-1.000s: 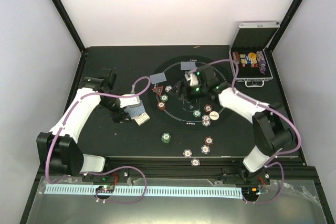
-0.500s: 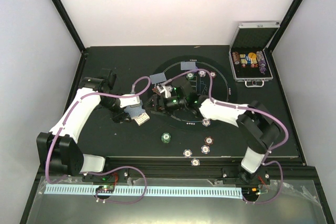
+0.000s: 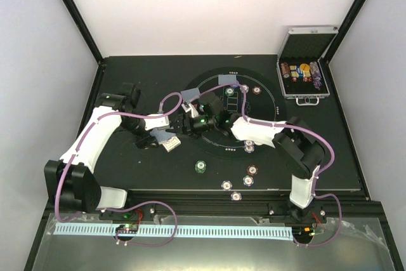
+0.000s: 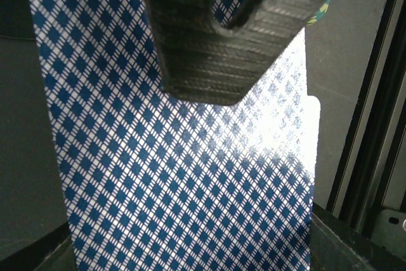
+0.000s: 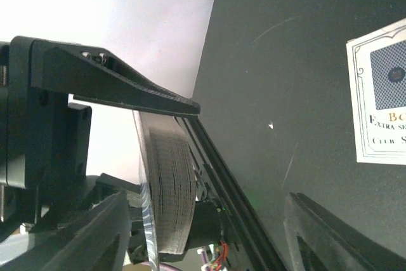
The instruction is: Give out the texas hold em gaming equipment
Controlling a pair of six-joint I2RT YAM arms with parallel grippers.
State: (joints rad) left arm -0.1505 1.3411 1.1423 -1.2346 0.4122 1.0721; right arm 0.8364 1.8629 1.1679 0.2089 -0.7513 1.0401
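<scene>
My left gripper (image 3: 162,136) is shut on a deck of blue-backed playing cards (image 3: 166,135) at the left of the table. The deck's diamond-patterned back (image 4: 177,176) fills the left wrist view, between that gripper's (image 4: 190,249) jaws. My right gripper (image 3: 188,124) has reached across to it; one ribbed finger (image 4: 216,30) lies on the top card. In the right wrist view the deck (image 5: 168,188) stands edge-on between my open right gripper's (image 5: 203,236) jaws. Two cards (image 3: 192,94) (image 3: 226,79) lie face down on the circle. Chips (image 3: 200,167) (image 3: 252,170) lie scattered. The red marker and white button are hidden.
The open silver case (image 3: 304,71) with chip rolls stands at the back right. A white printed card (image 5: 380,93) box lies on the table beside the deck, also in the top view (image 3: 170,146). More chips (image 3: 236,196) lie near the front edge. Black frame rails border the table.
My right arm has swung left from the middle of the circle to the deck in my left gripper. The left arm has stayed in place.
</scene>
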